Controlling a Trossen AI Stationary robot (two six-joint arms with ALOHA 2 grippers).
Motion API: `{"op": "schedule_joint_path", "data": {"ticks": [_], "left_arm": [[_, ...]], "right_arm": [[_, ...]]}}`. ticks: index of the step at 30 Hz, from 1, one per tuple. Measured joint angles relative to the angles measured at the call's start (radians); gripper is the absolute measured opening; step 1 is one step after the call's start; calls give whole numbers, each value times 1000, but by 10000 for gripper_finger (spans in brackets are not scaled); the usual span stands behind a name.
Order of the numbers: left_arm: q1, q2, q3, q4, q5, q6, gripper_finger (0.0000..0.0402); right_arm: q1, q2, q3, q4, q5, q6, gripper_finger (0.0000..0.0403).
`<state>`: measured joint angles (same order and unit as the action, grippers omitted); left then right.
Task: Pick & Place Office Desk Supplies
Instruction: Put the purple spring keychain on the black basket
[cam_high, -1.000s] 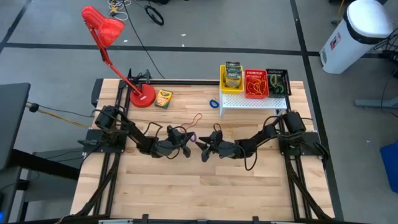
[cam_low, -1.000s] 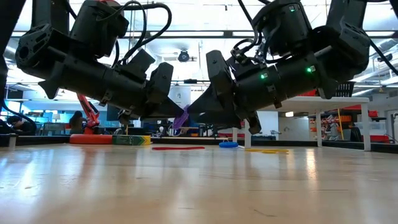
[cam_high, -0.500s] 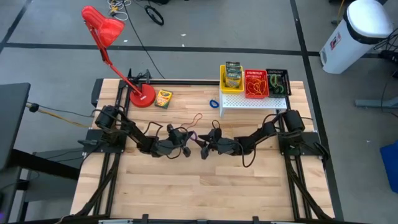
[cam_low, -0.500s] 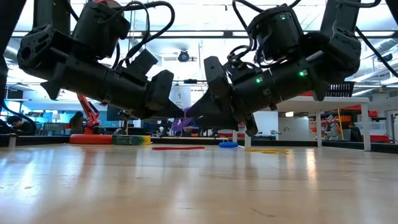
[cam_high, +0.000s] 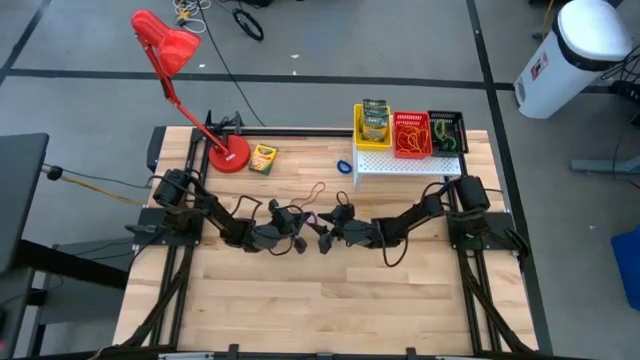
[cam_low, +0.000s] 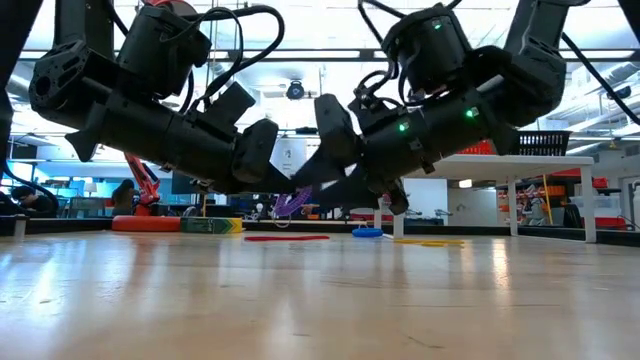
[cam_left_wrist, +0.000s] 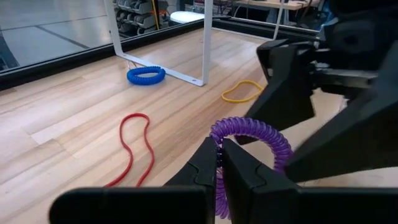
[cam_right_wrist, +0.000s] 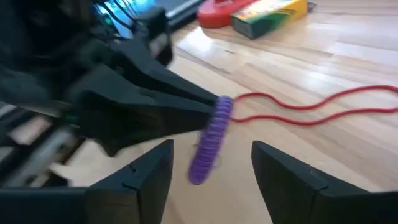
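No word, brand, number or sign can be made out anywhere in these views. The crayon box (cam_high: 262, 158) beside the lamp base at the upper left of the tabletop in the high view carries dark print on its yellow-green face (too small to read). The same holds for the white bin (cam_high: 577, 55) at the upper right of that frame, whose red and blue label is only a smudge.

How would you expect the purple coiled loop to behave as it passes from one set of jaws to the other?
The purple coiled loop is probably springy and floppy: it arcs from the shut left gripper. It looks light, held by one edge. It may sag or twist, so the open right gripper straddling it could catch few coils.
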<state>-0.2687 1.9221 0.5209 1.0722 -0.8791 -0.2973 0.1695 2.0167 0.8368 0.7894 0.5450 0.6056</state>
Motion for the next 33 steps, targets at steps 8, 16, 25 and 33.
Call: {"op": "schedule_joint_path", "data": {"ticks": [8, 16, 25, 33], "left_arm": [[0, 0, 0, 1, 0, 3, 14], [-3, 0, 0, 1, 0, 3, 14], [-34, 0, 0, 18, 4, 21, 40], [-67, -3, -1, 13, -15, 23, 100]], "right_arm": [[-5, 0, 0, -5, 1, -22, 146], [-6, 0, -1, 2, -15, -47, 35], [-5, 0, -1, 7, -21, -117, 38], [-3, 0, -2, 14, -24, -162, 21]]}}
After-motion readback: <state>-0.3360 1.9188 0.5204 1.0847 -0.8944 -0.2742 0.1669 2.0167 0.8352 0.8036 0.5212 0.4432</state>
